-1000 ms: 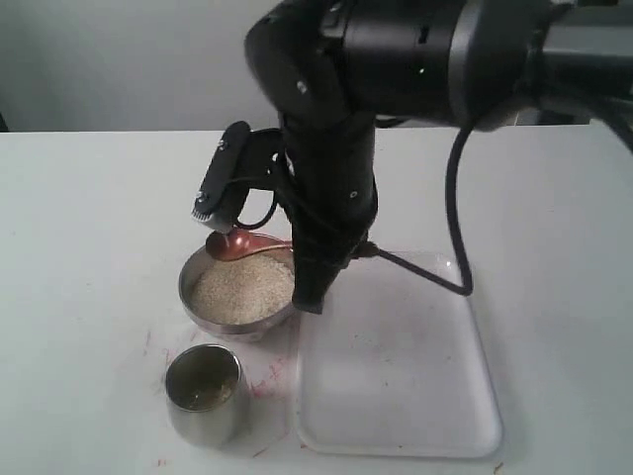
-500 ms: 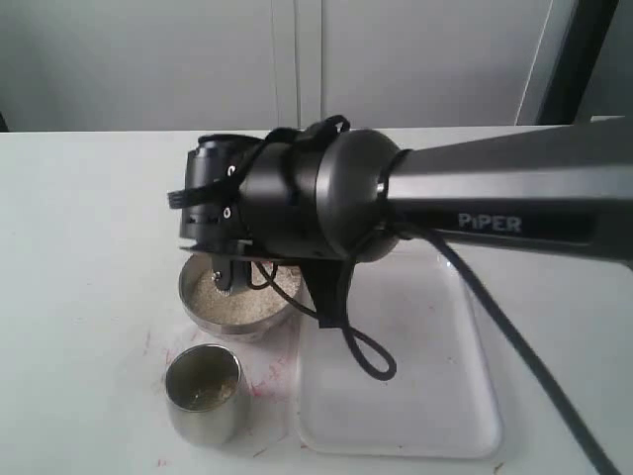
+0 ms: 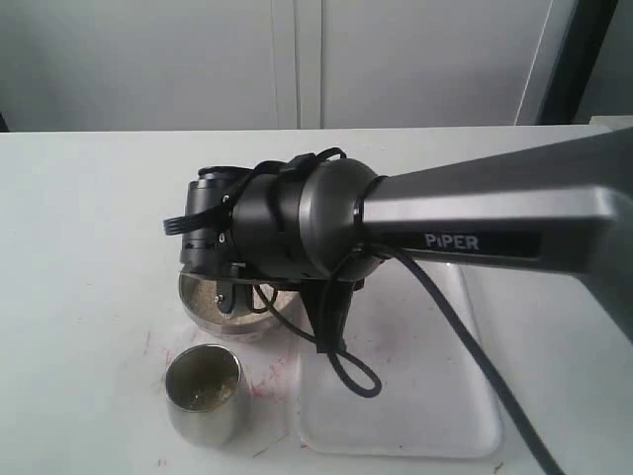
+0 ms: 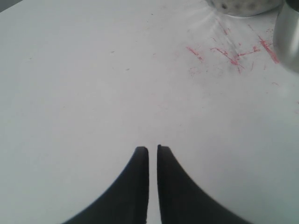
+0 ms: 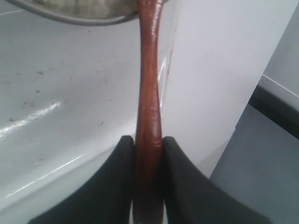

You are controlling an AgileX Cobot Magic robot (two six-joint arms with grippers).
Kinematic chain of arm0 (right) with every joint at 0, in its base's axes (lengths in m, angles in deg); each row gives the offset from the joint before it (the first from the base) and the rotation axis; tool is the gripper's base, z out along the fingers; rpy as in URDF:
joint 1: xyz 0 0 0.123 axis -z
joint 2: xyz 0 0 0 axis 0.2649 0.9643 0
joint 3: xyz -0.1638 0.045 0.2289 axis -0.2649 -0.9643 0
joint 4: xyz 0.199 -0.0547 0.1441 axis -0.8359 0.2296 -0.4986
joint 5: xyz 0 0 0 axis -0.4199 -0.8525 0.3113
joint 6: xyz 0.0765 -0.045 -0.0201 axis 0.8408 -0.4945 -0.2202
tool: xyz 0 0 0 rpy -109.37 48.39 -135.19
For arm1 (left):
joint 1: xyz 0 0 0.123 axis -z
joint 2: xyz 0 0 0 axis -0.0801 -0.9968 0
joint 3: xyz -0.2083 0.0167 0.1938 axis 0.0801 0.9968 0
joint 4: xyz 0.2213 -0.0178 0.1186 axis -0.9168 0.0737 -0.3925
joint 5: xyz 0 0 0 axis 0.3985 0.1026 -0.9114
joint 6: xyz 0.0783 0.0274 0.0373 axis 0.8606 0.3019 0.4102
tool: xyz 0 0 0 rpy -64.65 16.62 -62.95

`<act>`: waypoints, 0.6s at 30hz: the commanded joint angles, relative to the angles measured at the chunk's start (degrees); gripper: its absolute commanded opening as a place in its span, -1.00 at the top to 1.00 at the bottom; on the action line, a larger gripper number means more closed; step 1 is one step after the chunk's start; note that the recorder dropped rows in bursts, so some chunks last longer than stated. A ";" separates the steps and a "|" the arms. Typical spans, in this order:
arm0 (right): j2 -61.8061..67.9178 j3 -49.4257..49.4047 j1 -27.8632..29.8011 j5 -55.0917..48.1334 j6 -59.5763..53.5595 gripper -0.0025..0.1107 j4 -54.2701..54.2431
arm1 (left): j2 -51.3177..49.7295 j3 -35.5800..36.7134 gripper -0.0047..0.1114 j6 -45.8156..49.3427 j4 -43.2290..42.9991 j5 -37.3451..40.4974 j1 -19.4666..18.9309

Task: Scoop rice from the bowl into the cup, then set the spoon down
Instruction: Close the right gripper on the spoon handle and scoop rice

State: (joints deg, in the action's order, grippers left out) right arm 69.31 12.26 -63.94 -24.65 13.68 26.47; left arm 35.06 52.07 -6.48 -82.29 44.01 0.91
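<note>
My right gripper point(image 5: 148, 139) is shut on the handle of the reddish-brown wooden spoon point(image 5: 148, 79). The handle runs up over the rim of the steel bowl point(image 5: 70, 17), where the rice point(image 5: 84, 5) shows; the spoon's oval end is out of view. In the exterior view the right arm's wrist covers most of the bowl point(image 3: 198, 302), leaving a sliver of rice point(image 3: 206, 290) showing. The steel cup point(image 3: 203, 394) stands just in front of the bowl. My left gripper point(image 4: 153, 148) is shut and empty over bare table, with the bowl point(image 4: 243, 7) and cup point(image 4: 287, 32) at the frame's far edge.
A clear plastic tray point(image 3: 415, 396) lies to the right of the bowl and cup, also seen under the spoon handle as the tray point(image 5: 56, 116). Red scribble marks point(image 4: 229, 51) stain the white table near the cup. The right arm's cable point(image 3: 346, 371) hangs over the tray.
The right arm has swung down and low over the bowl, hiding the spoon, which was held above the rice a second ago. Bowl, cup and tray have not moved.
</note>
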 commanded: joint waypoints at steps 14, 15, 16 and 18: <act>-0.13 5.69 1.14 -0.27 -5.15 0.96 -15.48 | 0.00 0.52 0.67 -0.33 0.32 2.79 0.42; -0.13 5.94 1.87 -0.27 -5.15 0.96 -17.26 | 0.00 0.52 0.67 -0.33 0.32 2.79 0.42; -0.13 6.19 2.49 -0.27 -5.15 0.96 -19.26 | 0.00 0.52 0.67 -0.33 0.32 2.79 0.42; -0.38 6.69 4.39 -0.27 -5.15 0.96 -23.74 | 0.00 0.52 0.67 -0.33 0.32 2.79 0.42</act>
State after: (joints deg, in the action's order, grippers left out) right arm 69.31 18.22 -62.00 -24.65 9.21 8.04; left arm 35.06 52.07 -6.48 -82.29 44.01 0.91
